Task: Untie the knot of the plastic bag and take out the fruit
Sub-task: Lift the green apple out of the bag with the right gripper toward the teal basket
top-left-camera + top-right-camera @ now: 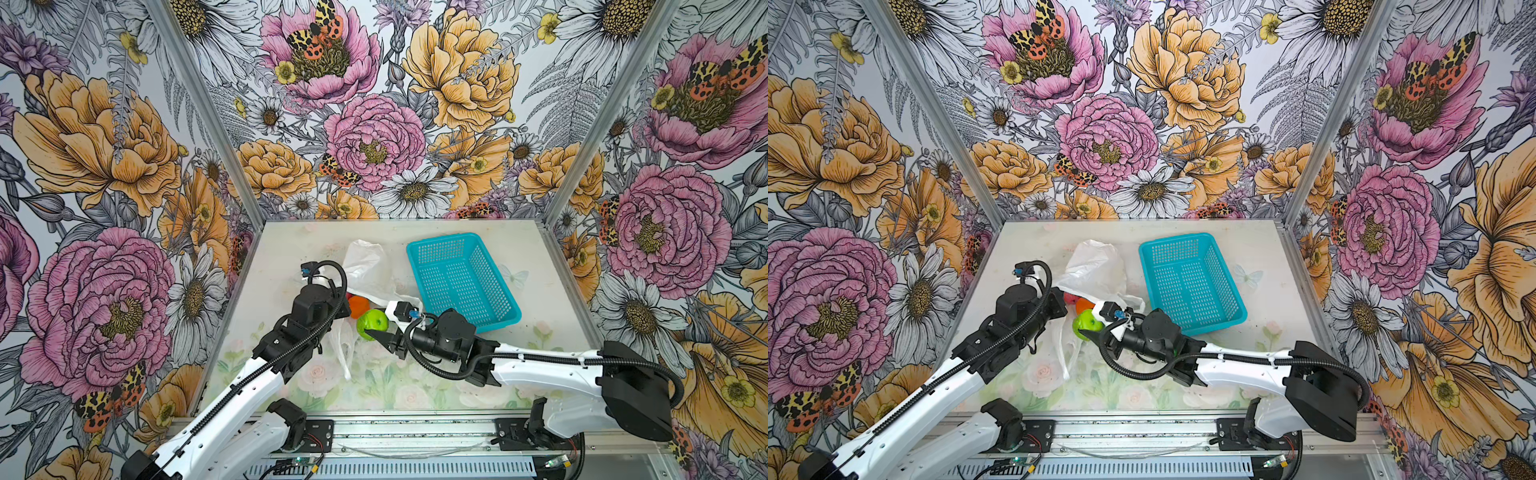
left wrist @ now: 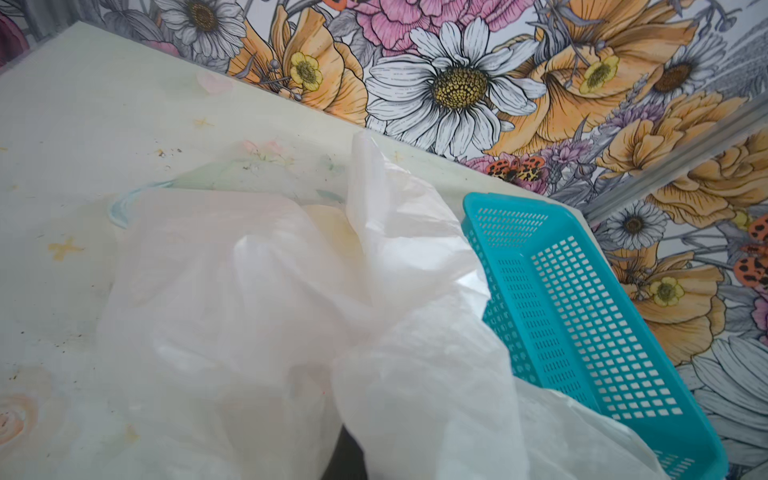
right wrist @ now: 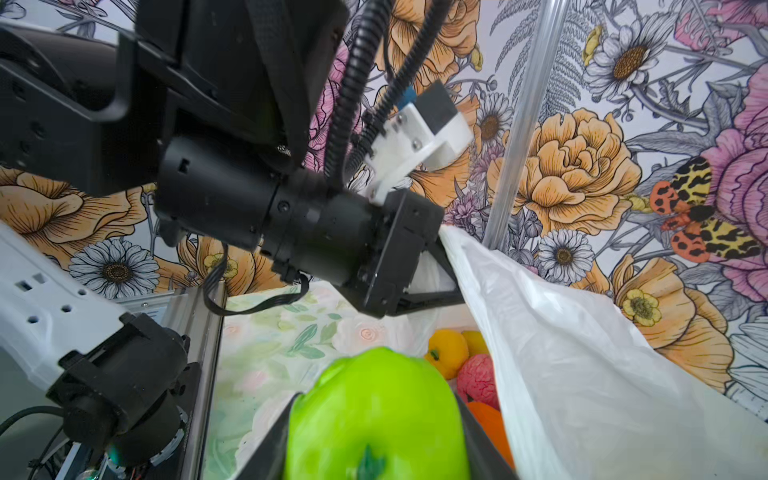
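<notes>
In both top views: gripping a glossy round green toy apple (image 1: 376, 319) (image 1: 1087, 325) with the right gripper (image 1: 371, 328), just outside the mouth of the thin translucent white crinkly plastic bag (image 1: 365, 262), near the teal mesh plastic basket (image 1: 461, 282) on the pale floral surface (image 1: 540, 257).

Left wrist view: looking over the crumpled bag towards the basket.

Right wrist view: pinching the bag's rim in the tightly pressed-together left gripper (image 3: 451, 286), showing orange, yellow and pink bumpy fruit (image 3: 478, 378) lying under that rim.

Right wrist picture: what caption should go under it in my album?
The right gripper grips the green apple while the left gripper holds up the plastic bag above other fruit.
</notes>
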Robot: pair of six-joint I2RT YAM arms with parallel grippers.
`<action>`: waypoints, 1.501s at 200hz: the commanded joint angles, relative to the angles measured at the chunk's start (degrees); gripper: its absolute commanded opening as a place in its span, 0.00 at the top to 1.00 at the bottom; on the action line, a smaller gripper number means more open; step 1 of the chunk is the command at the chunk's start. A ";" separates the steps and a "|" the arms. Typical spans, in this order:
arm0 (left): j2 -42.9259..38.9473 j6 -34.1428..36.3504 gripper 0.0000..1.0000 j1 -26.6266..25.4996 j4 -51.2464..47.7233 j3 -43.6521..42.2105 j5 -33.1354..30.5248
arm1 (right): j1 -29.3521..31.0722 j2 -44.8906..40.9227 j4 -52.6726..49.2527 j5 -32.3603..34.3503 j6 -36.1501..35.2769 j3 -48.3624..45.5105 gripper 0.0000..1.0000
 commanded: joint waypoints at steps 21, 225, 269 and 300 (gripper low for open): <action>1.53 3.37 1.00 -1.28 4.67 1.45 -1.57 | -1.30 -14.42 -5.37 11.33 -1.68 -3.69 0.85; 1.57 7.19 1.00 -1.67 7.15 -0.69 -6.64 | -34.64 21.55 -18.00 25.50 15.56 15.37 0.89; -0.23 8.41 1.00 -1.69 8.90 -1.92 -6.26 | -37.04 26.96 -21.14 18.34 16.96 19.33 0.86; -0.26 8.55 1.00 -1.74 9.64 -2.30 -4.91 | -37.62 31.20 -25.50 16.06 16.38 24.35 0.81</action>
